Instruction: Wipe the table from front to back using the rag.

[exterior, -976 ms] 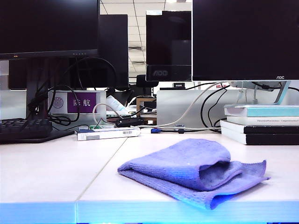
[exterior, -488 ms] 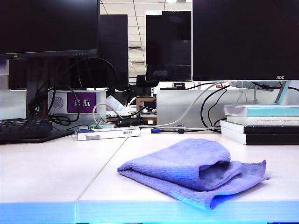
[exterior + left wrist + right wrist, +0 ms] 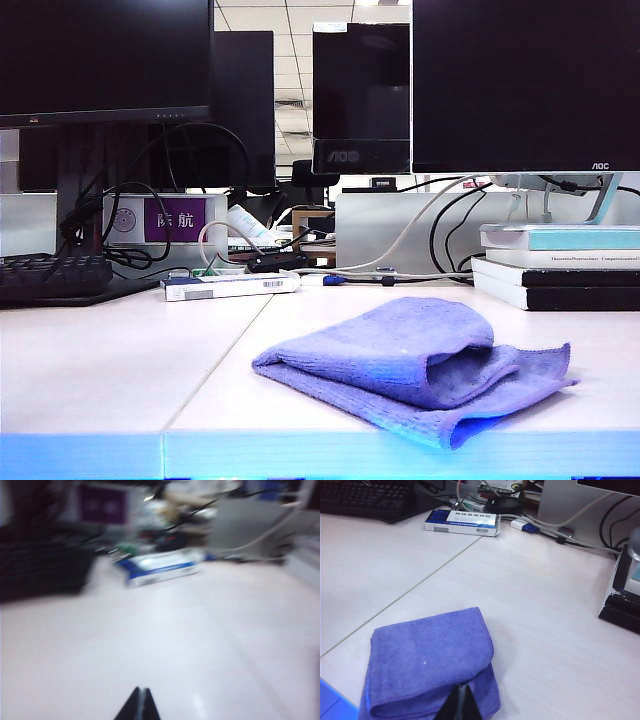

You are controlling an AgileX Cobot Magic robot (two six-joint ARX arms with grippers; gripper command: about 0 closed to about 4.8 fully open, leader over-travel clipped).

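The lavender rag (image 3: 420,365) lies folded on the pale table (image 3: 100,370) near its light blue front edge, right of the seam line. Neither gripper shows in the exterior view. In the right wrist view my right gripper (image 3: 463,687) is shut, its dark tips together just over the rag's (image 3: 430,662) folded near edge; the cloth lies flat and unlifted. In the blurred left wrist view my left gripper (image 3: 139,690) is shut over bare table top (image 3: 200,630), with only a sliver of the rag at the right edge of that view.
A blue-and-white box (image 3: 230,286) lies at the back of the table by a black keyboard (image 3: 50,275). A stack of books (image 3: 560,265) stands at the back right. Monitors (image 3: 520,80) and cables (image 3: 400,272) line the far side.
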